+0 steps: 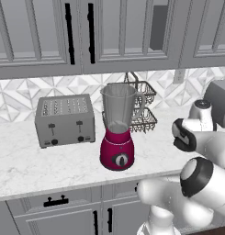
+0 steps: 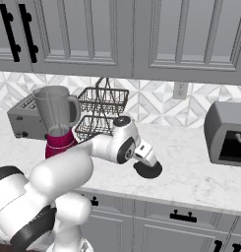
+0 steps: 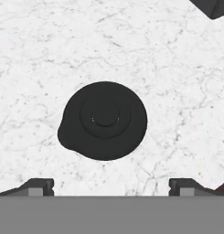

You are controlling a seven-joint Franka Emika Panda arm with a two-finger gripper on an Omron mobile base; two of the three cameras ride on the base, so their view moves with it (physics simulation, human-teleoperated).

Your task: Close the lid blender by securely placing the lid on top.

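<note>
one pincer [image 3: 111,187] wide open and empty, over one black lid [image 3: 103,120] on marble counter [image 3: 35,55], one lidless blender [image 1: 117,133], one toaster [image 1: 64,120]

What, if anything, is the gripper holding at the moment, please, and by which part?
Nothing is held: the gripper is open above the round black blender lid, which lies flat on the white marble counter.

A round black lid [image 3: 104,121] lies flat on the white marble counter [image 3: 35,59], below the tool's [image 3: 111,186] wide-spread fingertips [image 3: 36,186].
</note>
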